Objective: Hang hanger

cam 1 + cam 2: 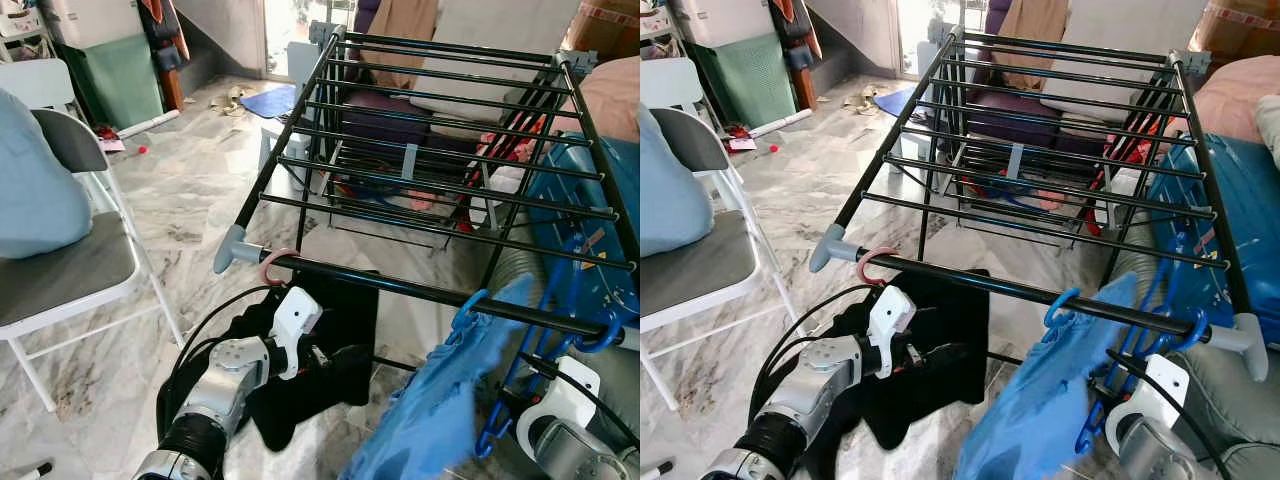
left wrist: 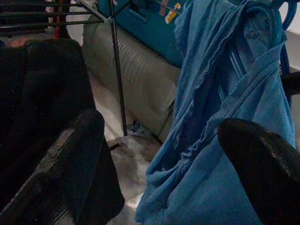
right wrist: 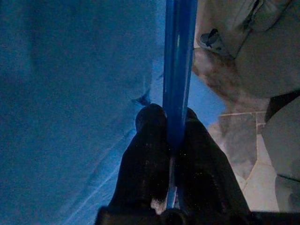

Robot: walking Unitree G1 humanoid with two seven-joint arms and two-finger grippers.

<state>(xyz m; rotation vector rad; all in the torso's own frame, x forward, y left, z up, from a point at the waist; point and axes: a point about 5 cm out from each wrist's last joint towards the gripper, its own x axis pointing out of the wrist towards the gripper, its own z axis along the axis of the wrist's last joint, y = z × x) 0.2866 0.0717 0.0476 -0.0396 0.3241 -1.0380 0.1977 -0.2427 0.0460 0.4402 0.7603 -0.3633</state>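
A black drying rack (image 1: 440, 190) stands before me, its front bar (image 1: 400, 288) nearest. A pink hanger hook (image 1: 272, 262) sits on the bar's left end, with a black garment (image 1: 345, 310) hanging below it. My left gripper (image 1: 345, 365) is open beside that garment, its fingers (image 2: 75, 154) spread and facing the blue garment (image 2: 225, 93). At the bar's right end a blue hanger (image 1: 548, 310) hooks over the bar next to the blue garment (image 1: 440, 400). My right gripper (image 3: 171, 117) is shut on the blue hanger (image 3: 178, 56), pointing mostly down.
A white folding chair (image 1: 70, 280) with a pale blue cushion (image 1: 30, 190) stands at the left. A blue suitcase (image 1: 580, 190) and a grey padded piece (image 2: 140, 79) lie under the rack's right side. Clothes lie beneath the far rack.
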